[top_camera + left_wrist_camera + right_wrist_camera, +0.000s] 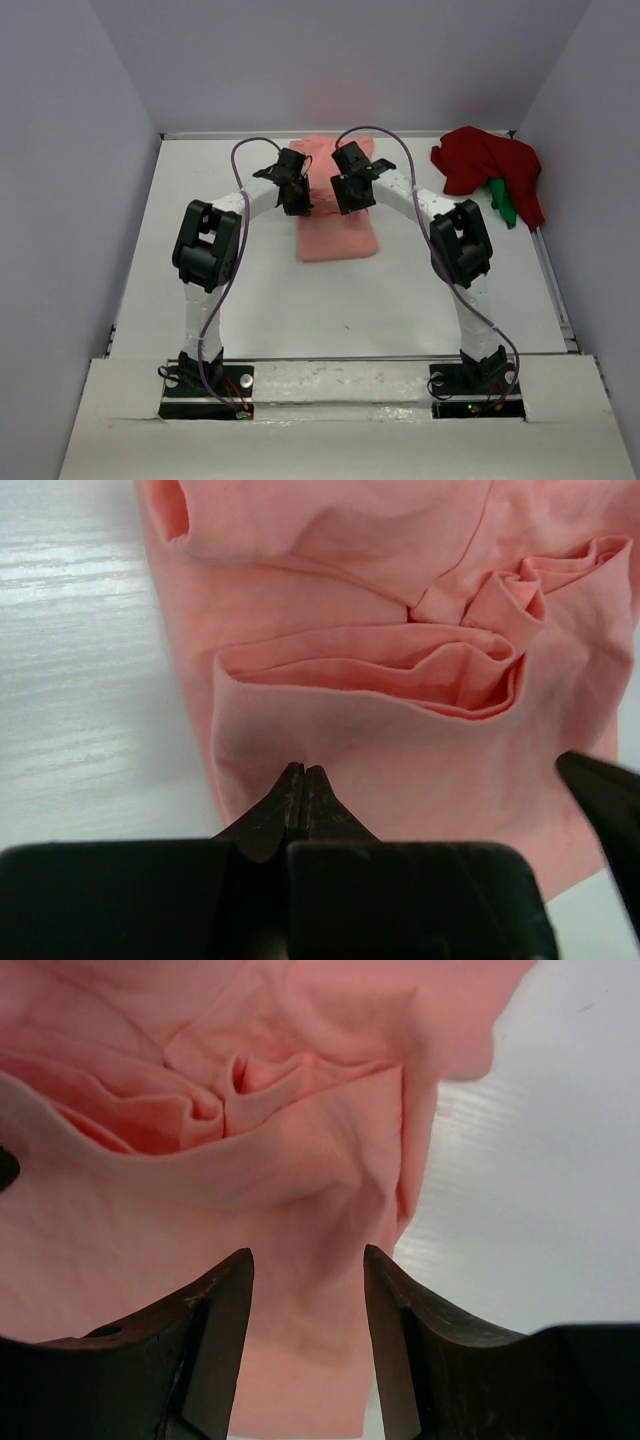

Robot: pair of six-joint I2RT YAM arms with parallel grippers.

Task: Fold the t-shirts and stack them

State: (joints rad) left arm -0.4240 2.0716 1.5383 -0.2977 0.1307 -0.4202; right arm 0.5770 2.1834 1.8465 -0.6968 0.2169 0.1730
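Salmon-pink t-shirt lies folded, creases bunched; left end effector closed, right end effector spread apart.

Bright and even from overhead in the top external view, with faint, soft-edged shadows on the white table and a grey cast over the walls. Streaked with glare on the bare table beside the salmon-pink t-shirt in the left wrist view, yet crisp on its folds. Nearly black and featureless on the right gripper's fingers, slightly soft up close, with a dim shadow on the cloth between.
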